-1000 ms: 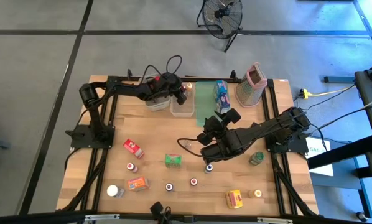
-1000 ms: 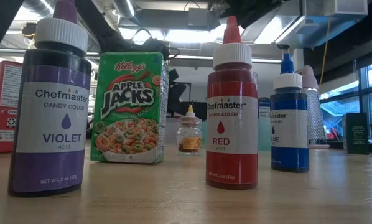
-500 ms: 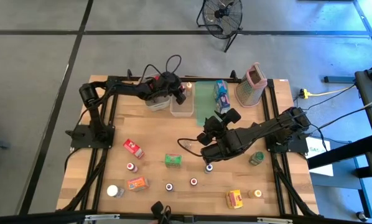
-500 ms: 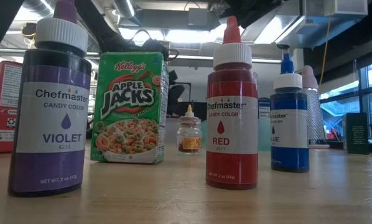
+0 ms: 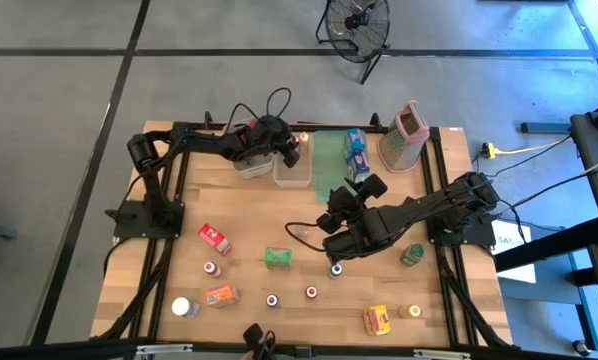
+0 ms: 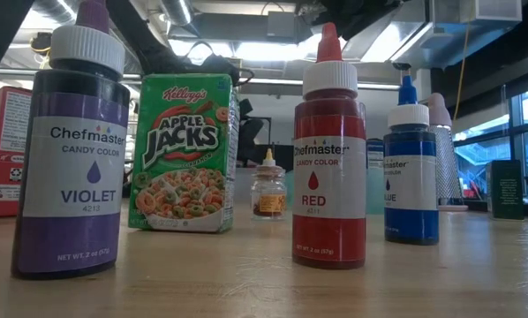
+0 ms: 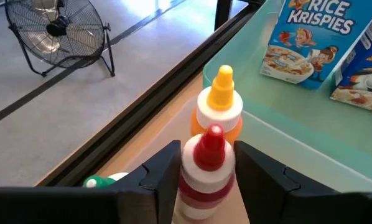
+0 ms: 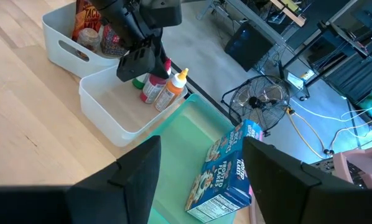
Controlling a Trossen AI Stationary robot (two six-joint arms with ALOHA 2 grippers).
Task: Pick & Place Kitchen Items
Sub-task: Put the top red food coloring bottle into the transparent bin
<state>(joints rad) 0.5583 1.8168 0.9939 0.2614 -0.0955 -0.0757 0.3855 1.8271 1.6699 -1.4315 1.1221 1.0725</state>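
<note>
1. Grey workshop floor and a standing fan frame the wooden tabletop, where boxes and small bottles are scattered along the near rows.
2. Risk, as a judgement: the red-capped bottle stands touching the orange-capped bottle inside the clear bin. A sideways drag on withdrawal could topple either one, and a bottle sticking to a finger could be lifted back out.
3. Left hand hangs over the bin at the tabletop's far edge, its fingers standing either side of the red-capped bottle. Whether they are pinching it or have just let go cannot be told.
4. Right hand waits mid-tabletop, its fingers spread wide and holding nothing, pointed toward the green tray with its cereal box.
5. Remaining items, among them the Apple Jacks box and the violet bottle, sit untouched near the front edge.
</note>
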